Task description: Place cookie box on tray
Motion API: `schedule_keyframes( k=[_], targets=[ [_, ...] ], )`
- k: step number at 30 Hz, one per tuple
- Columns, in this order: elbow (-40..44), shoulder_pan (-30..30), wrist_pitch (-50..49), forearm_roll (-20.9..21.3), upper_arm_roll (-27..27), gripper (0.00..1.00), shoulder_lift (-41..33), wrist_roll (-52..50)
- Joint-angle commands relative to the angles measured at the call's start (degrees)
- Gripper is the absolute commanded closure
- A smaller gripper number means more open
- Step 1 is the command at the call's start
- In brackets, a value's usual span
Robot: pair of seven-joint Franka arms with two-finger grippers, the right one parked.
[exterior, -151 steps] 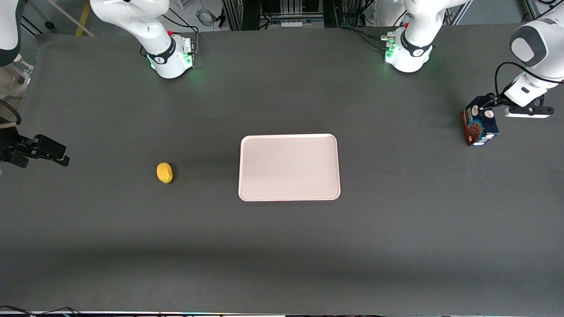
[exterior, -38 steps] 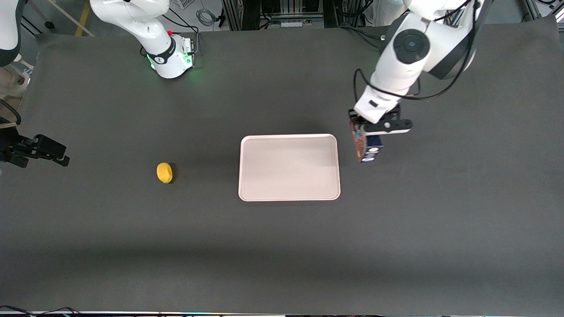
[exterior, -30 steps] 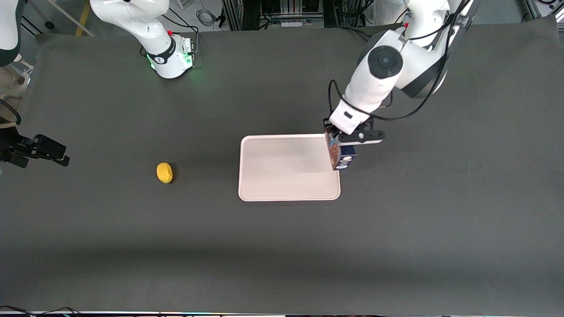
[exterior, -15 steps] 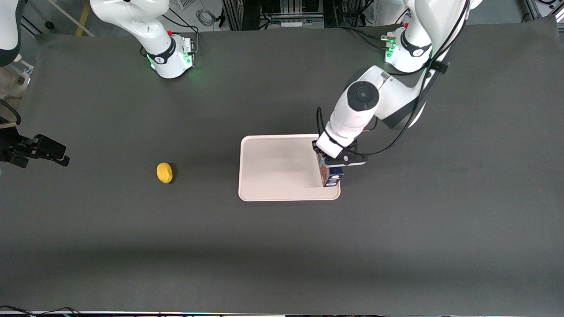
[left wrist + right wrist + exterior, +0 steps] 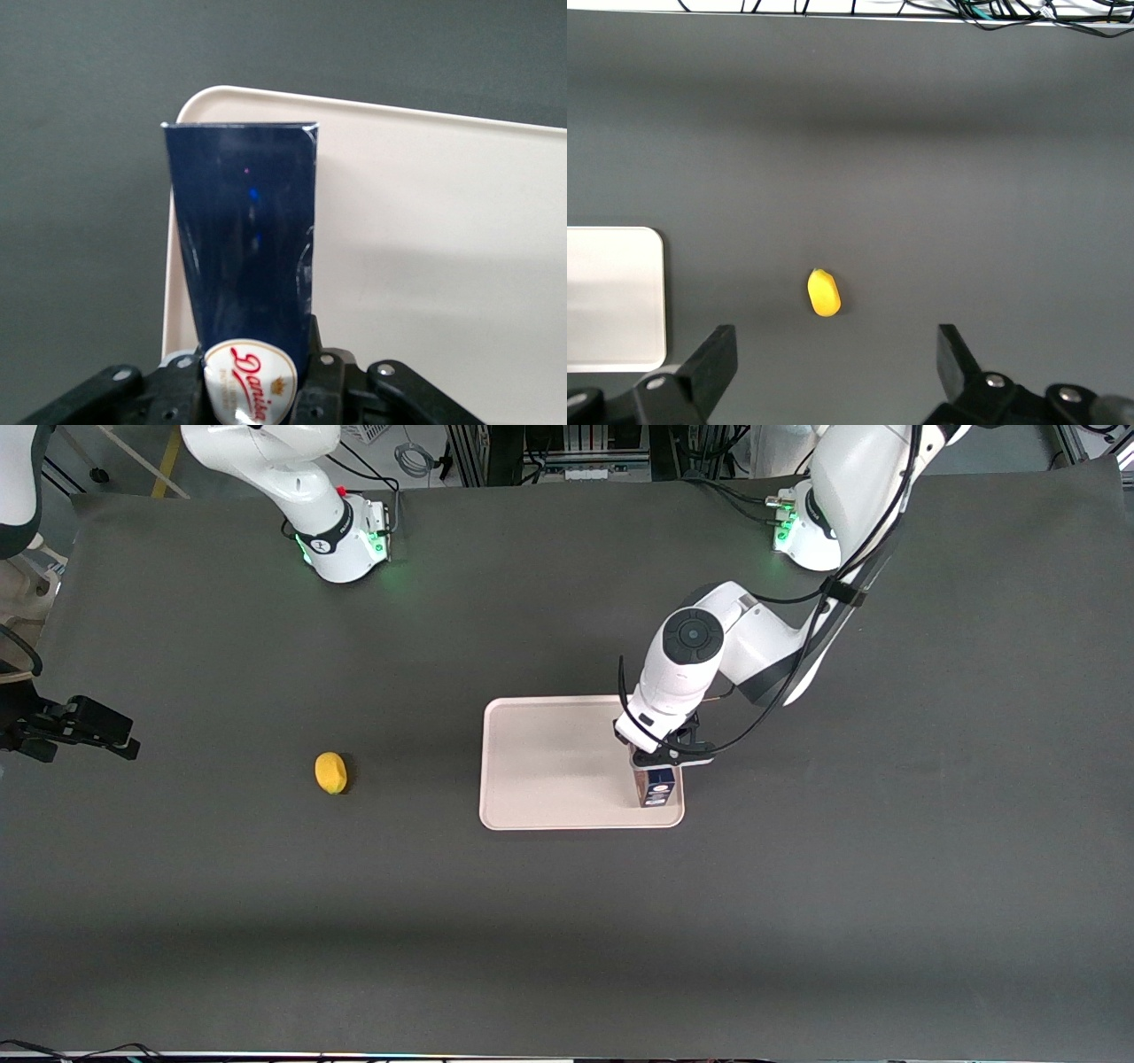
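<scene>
While the left arm reaches down over the desk (image 5: pixel 266 921), its gripper (image 5: pixel 657 760) sits above the corner of the tray (image 5: pixel 549 762) that lies nearest the front camera and toward the working arm's end of the desk. The fingers (image 5: pixel 330 390) pinch the upper end of the cookie box (image 5: pixel 656 787), which stands upright between them. In the front view the box shows its dark navy narrow side with a small pale label, and its lower end lies inside the tray's raised rim, close to that corner; whether the base actually touches the tray floor cannot be told.

In the left wrist view the cookie box (image 5: pixel 244 266) appears as a slim navy panel running away from the gripper (image 5: pixel 257 394), with a round white logo bearing red script at the gripped end. The tray (image 5: pixel 425 266) lies beneath it, its rounded corner just beside the box's far end, and the dark desk (image 5: pixel 80 177) lies outside the rim.

A small yellow rounded lump (image 5: pixel 330 772) rests on the desk well apart from the tray, toward the parked arm's end; the right wrist view shows the same lump (image 5: pixel 823 293) near one rounded tray corner (image 5: pixel 611 301).
</scene>
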Motion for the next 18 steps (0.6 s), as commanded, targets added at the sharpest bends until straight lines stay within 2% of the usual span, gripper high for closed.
schedule_keyframes(
  k=[1, 9, 12, 15, 18],
  targets=[
    [0.91, -1.79, 2.3, 1.72, 0.97, 0.62, 2.11, -3.15],
    [0.65, -2.41, 2.48, 6.64, 0.97, 0.61, 3.26, -7.28],
    [0.65, -2.41, 2.48, 7.17, 0.97, 0.61, 3.61, -7.46],
    [0.65, -2.41, 2.48, 7.34, 0.97, 0.56, 3.7, -7.46],
    [0.65, -2.41, 2.57, 7.78, 1.06, 0.46, 4.05, -7.46]
  ],
)
